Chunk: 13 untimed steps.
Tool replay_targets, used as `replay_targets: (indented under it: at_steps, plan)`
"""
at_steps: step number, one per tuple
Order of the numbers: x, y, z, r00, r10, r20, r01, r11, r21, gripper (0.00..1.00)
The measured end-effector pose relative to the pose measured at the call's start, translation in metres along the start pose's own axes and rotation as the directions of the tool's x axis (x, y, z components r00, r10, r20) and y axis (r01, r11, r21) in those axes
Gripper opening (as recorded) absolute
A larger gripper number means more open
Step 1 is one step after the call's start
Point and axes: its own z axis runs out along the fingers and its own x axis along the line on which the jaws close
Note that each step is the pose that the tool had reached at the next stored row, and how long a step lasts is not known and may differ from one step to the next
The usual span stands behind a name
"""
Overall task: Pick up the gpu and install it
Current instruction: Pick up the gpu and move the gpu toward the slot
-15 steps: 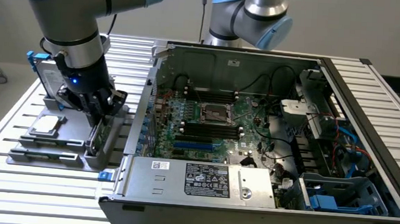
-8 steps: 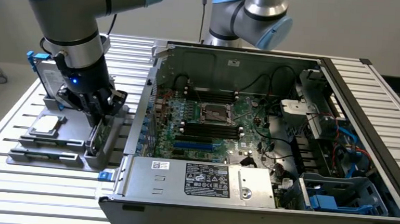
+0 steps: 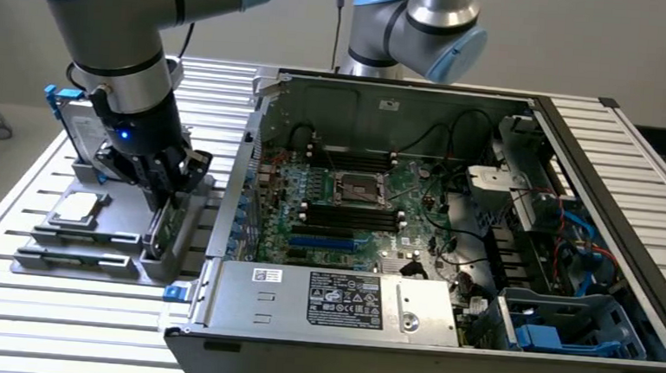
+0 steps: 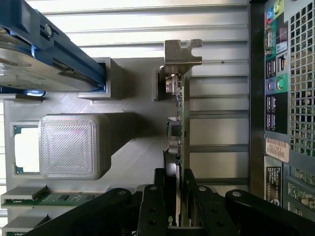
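gpu [image 4: 178, 129] upright in grey holder [image 4: 133, 160], jaws clamped on it

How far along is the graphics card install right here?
Done: little; the computer case holds no such card yet. In hand: the pincer is low over the graphics card, which stands on edge in its grey holder beside the case. Left: the card is neither lifted out nor seated.

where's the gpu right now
The gpu stands on edge in the grey holder on the exterior view's left, just beside the open computer case, with the gripper closed on its upper edge.
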Motion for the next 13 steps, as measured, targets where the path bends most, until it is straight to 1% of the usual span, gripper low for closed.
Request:
replay_targets:
  at_steps: [5,8,13]
  plan:
    - [0.000,0.0001,-0.0021,1.0000,0.000,0.0046,0.000,1.0000,-0.0002,0.26]
    - [0.000,0.0002,-0.0046,1.0000,0.000,0.0080,0.000,1.0000,-0.0014,0.26]
    - [0.000,0.0006,-0.0131,0.9999,-0.001,0.0142,0.001,1.0000,-0.0026,0.26]
